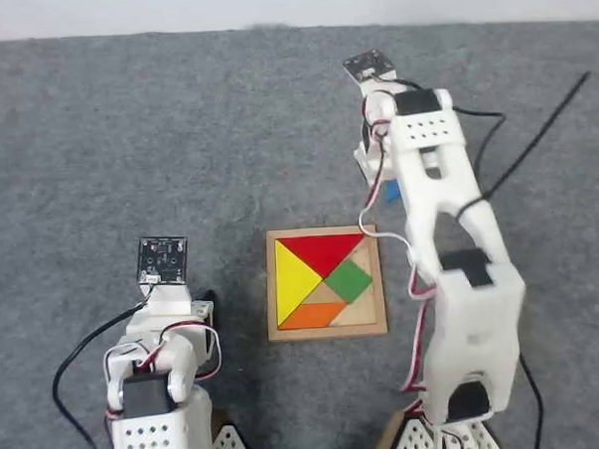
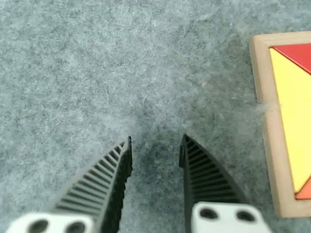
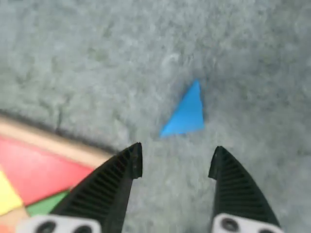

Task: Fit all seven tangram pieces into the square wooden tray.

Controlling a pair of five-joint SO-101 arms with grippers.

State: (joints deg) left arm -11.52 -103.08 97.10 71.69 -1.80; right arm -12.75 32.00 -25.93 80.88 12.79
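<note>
The right gripper (image 3: pixel 177 148) hung low over the grey mat (image 1: pixel 127 143) with its two black ribbed fingers spread wide and nothing between them. Just beyond the fingertips a small blue triangle (image 3: pixel 186 112) lay flat on the mat, apart from both fingers and outside the tray (image 3: pixel 58 141). One corner of that tray showed near one of the fingers, with a red triangle (image 3: pixel 43 170) inside its rim.

The left gripper (image 2: pixel 156 141) also sat close above the mat. Its fingers were parted by a moderate gap, narrower than the right one's, and held nothing. The tray's wooden rim (image 2: pixel 262 107) lay off to one side of it, well apart from the fingertips.

From the high view, the square tray (image 1: pixel 329 332) rested on the mat between the two arms. Four pieces lay in it: the red triangle (image 1: pixel 323 251) along the far edge, a yellow triangle (image 1: pixel 294 279) along the left edge, a green square (image 1: pixel 349 280) near the middle, and an orange piece (image 1: pixel 311 314) along the near edge. Bare wood showed in the near right part of the tray. The blue triangle (image 1: pixel 392 191) lay on the mat just past the tray's far right corner, beside the right arm.
</note>
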